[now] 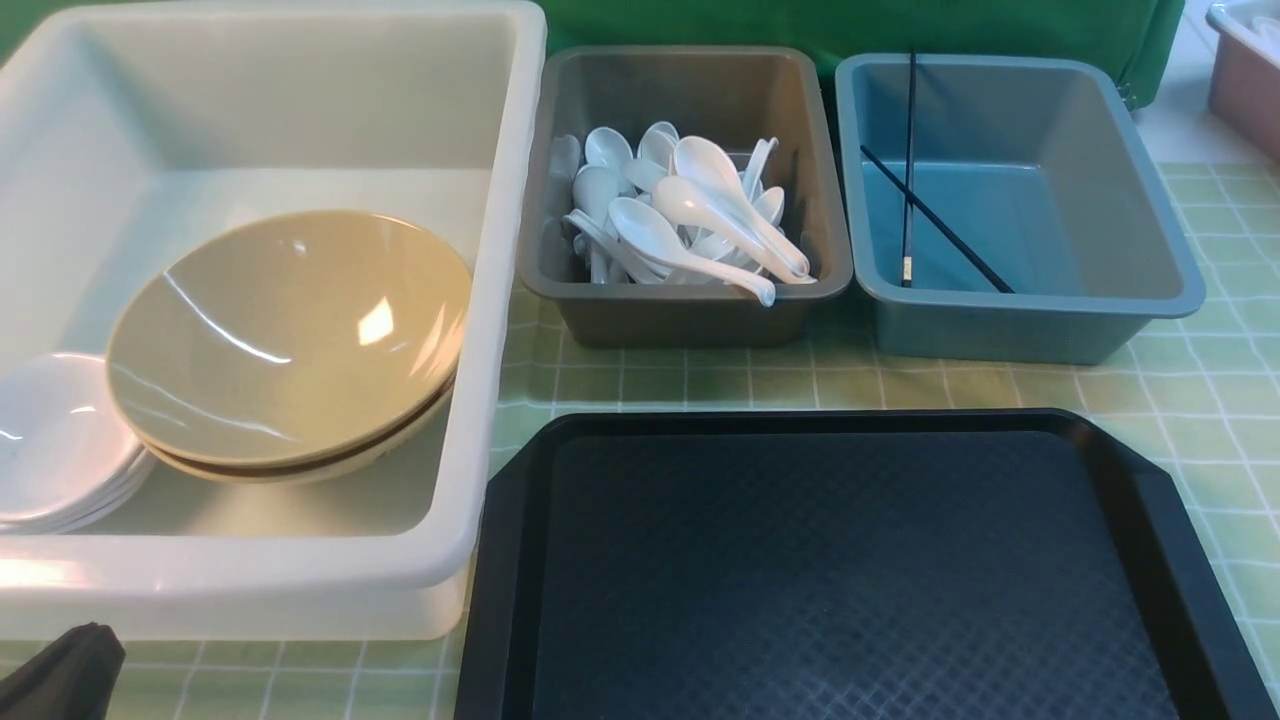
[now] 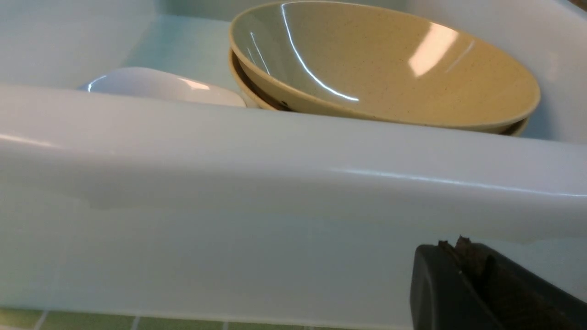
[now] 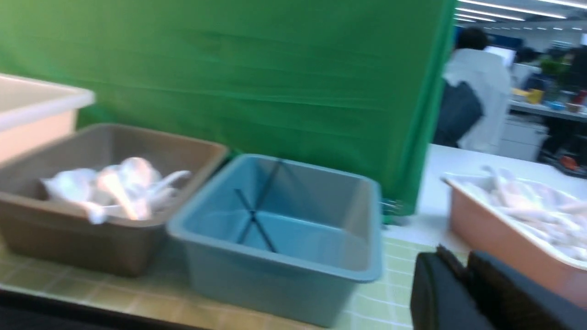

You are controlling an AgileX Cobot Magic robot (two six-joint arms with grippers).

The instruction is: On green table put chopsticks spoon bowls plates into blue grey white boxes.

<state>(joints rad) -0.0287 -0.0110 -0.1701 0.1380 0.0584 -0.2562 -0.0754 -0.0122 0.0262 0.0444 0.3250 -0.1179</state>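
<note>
Front view shows the sorting nearly finished, as I judge it. The white box (image 1: 250,590) stands on the left of the green table (image 1: 1200,400) and holds two tan bowls (image 1: 290,335), one nested in the other and tilted. They lean on a small stack of white plates (image 1: 55,440) in the near left corner. The grey box (image 1: 690,190) in the middle is filled with a heap of white spoons (image 1: 690,215). The blue box (image 1: 1020,205) on the right holds two black chopsticks (image 1: 908,170), crossed, with one leaning on the back wall and the other on the left wall. The black tray (image 1: 850,570) in front of the boxes carries nothing.

The left gripper (image 2: 463,284) is low, just beside the outer near wall of the white box, and it holds nothing. Its two fingers look pressed together, so I take it as closed. In the front view only a dark corner (image 1: 60,675) of it shows at the bottom left. The right gripper (image 3: 463,293) is well short of the blue box and of a pinkish tub (image 3: 504,229) with white pieces in it. This picture is blurred. The fingers seem close together with nothing between them, but I cannot tell it for sure.

I see no loose dish on the cloth or on the tray, so the step in hand looks like the end of the task. The next move probably calls only for both arms to draw away, with the left one taking care not to knock the rim of the white box.
</note>
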